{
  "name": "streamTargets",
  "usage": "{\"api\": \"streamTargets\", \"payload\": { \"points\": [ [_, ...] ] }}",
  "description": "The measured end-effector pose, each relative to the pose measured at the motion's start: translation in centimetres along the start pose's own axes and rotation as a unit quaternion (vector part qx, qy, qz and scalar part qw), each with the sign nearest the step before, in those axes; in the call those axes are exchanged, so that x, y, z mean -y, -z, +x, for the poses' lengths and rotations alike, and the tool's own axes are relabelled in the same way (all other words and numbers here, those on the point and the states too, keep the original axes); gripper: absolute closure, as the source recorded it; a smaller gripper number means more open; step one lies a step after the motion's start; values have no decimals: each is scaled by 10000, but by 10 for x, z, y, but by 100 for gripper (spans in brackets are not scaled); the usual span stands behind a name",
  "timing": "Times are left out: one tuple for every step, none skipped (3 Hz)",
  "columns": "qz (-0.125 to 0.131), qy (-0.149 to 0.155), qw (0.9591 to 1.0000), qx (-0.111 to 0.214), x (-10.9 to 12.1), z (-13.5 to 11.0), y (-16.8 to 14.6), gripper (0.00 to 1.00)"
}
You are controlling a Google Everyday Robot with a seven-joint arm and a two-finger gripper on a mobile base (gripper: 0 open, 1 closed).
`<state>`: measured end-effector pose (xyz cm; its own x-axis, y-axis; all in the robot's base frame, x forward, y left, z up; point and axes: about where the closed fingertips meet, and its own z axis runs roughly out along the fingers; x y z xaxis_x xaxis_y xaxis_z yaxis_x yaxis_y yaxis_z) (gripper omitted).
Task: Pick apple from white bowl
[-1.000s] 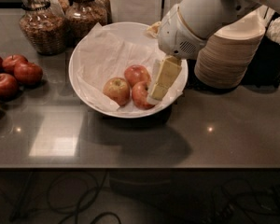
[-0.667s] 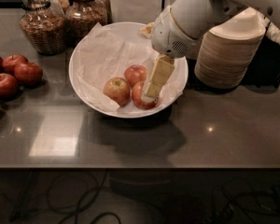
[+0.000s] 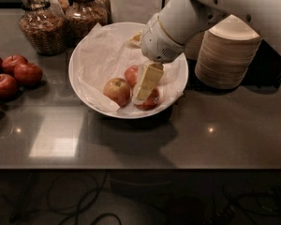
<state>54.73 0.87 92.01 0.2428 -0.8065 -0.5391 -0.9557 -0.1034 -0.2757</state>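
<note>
- Reaching down into the white bowl [image 3: 91,104], the gripper [image 3: 143,95] sits against a redder apple [image 3: 152,101].
- The apple [image 3: 117,91] lies just beside it.
- The gripper is spread, not clamped.

I see dark-red apples [image 3: 11,74] grouped far left, two filled glass jars [image 3: 40,29] at the back, stacked beige disposable bowls [image 3: 227,55] right, on a grey countertop [image 3: 187,139]

Expect dim scene, light from overhead. Note square glare patch on counter [image 3: 234,144], front left. Dark shadow lies before white bowl [image 3: 84,64]; gripper [image 3: 141,96] low inside it.
</note>
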Motion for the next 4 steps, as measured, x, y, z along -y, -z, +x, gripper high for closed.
{"api": "streamTargets", "payload": {
  "points": [
    [-108,385,9992,43,-6,-8,-17,4],
    [-245,804,9965,44,-12,-14,-34,8],
    [-309,1125,9932,7,-13,-8,-48,5],
    [-287,1109,9934,-53,-8,2,-49,5]
  ]
}}
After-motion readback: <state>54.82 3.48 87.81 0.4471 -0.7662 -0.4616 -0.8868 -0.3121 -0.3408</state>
